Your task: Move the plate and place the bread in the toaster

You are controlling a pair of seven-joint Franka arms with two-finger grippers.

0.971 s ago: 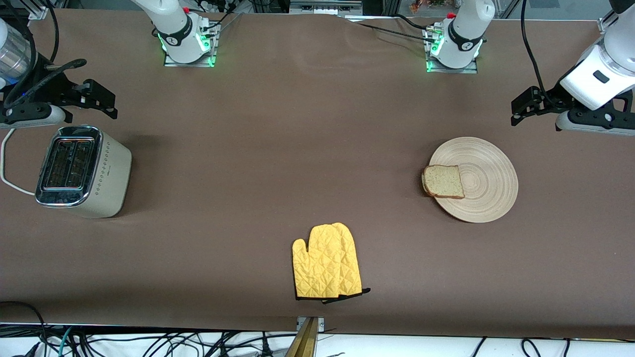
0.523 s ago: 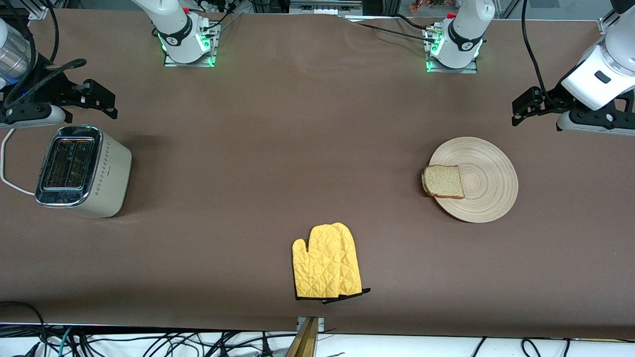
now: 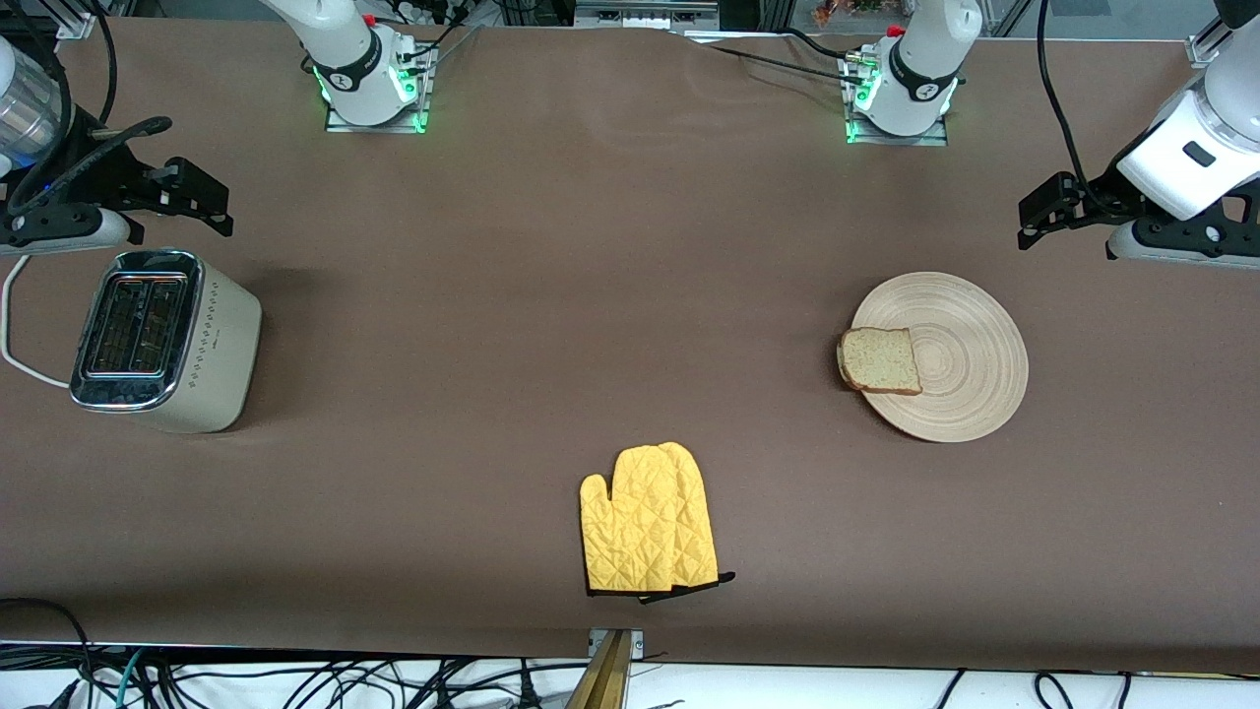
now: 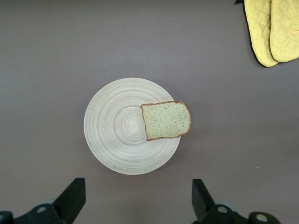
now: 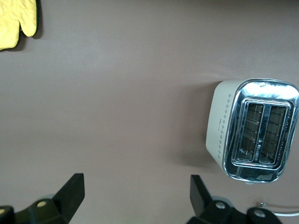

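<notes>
No text, label or number can be read on anything shown

Left gripper [image 4: 135, 205] raised, jaws wide; right gripper [image 5: 135, 203] likewise (both empty).

I see both arms run off frame | toaster [image 3: 162, 340] cord [image 3: 15, 340] cut at edge, below right gripper [image 3: 202, 202]

setting: robotics lab | evidence: bolted arm bases [image 3: 372, 74], aluminium framing, loose cables [image 3: 295, 679] along table edge
</notes>
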